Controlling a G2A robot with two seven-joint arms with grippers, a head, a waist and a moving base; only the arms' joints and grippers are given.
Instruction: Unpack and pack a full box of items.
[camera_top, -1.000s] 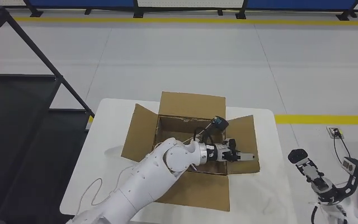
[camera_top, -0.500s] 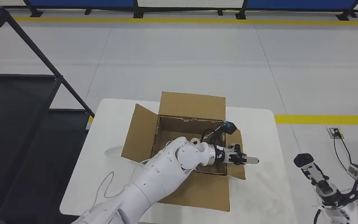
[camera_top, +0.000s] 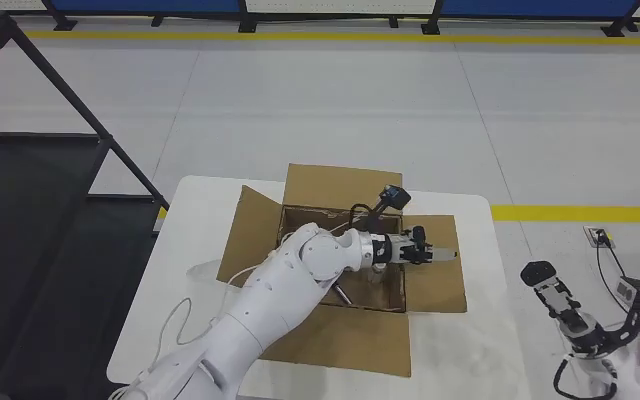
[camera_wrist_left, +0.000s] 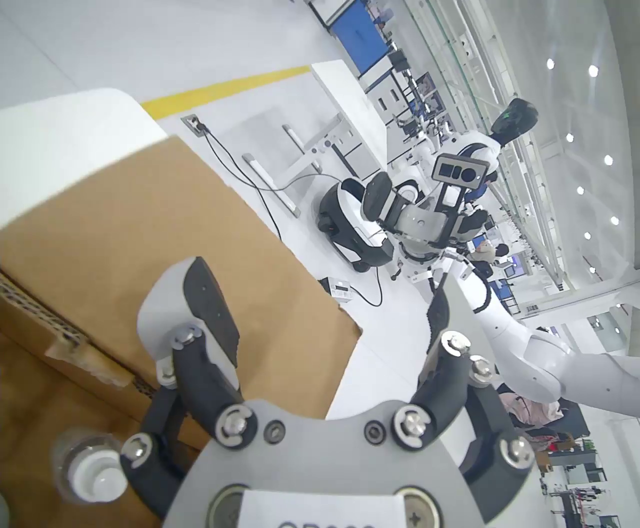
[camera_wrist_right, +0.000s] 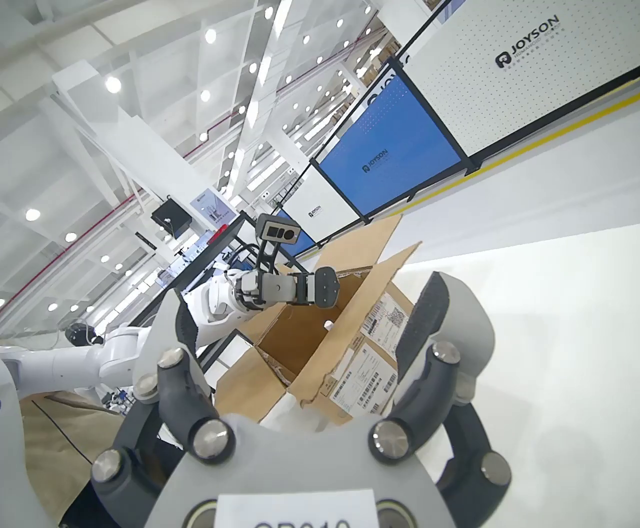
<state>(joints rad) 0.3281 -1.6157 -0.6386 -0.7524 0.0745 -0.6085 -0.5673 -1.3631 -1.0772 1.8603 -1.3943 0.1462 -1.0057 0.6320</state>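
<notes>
An open cardboard box stands on the white table with all its flaps spread out. My left arm stretches across the box, and my left gripper hangs open and empty over the right flap. A clear bottle with a white cap lies inside the box below the wrist. My right gripper is open and empty, off the table's right edge and apart from the box. From there the left gripper shows above the box opening.
The front flap lies flat toward the table's near edge. Bare table stretches left of the box and at the near right corner. A dark rack stands left of the table. Shipping labels cover the box's outer wall.
My left gripper has swung from the near part of the right flap toward the far side, staying open. My right gripper shifted slightly beside the table.
</notes>
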